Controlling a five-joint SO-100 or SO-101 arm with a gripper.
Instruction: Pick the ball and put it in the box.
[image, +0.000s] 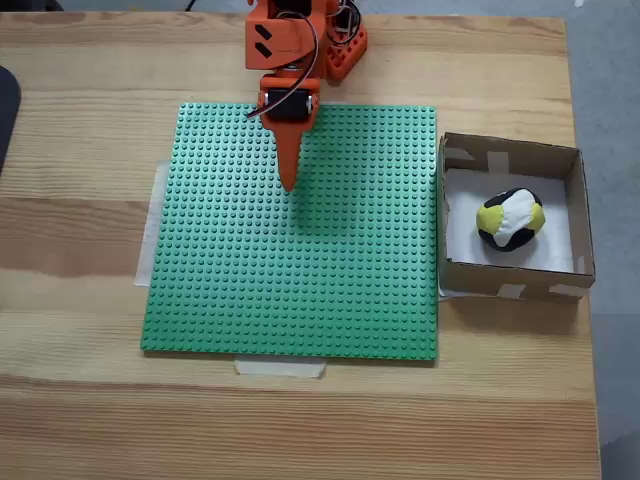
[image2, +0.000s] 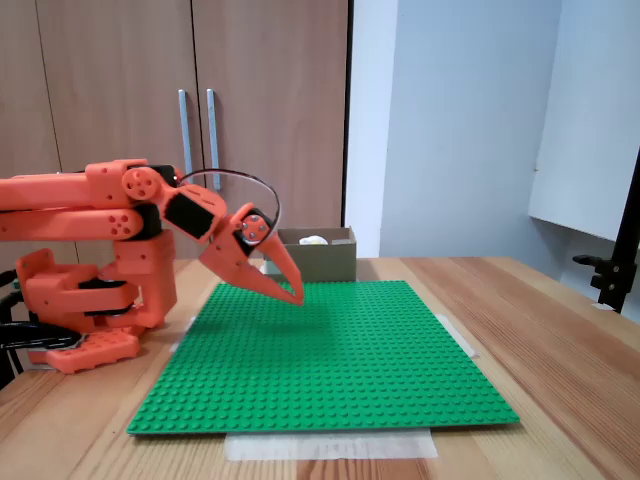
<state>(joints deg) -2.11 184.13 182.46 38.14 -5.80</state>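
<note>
The ball (image: 511, 219), patched white, yellow and black, lies on the white floor of the box (image: 510, 280), a shallow brown cardboard box at the right of the table in a fixed view. From the side, the ball (image2: 313, 240) just peeks over the rim of the box (image2: 320, 262). My orange gripper (image: 289, 183) hovers above the upper middle of the green studded baseplate (image: 300, 270), well to the left of the box, shut with nothing between its fingers. In the side view the gripper (image2: 296, 296) points down at the plate, slightly above it.
The baseplate (image2: 330, 360) is taped to a wooden table (image: 90, 400). The arm's orange base (image2: 85, 300) stands at the plate's far edge. Wooden cabinet doors (image2: 200, 120) rise behind the table. A dark object (image: 5, 110) sits at the left edge.
</note>
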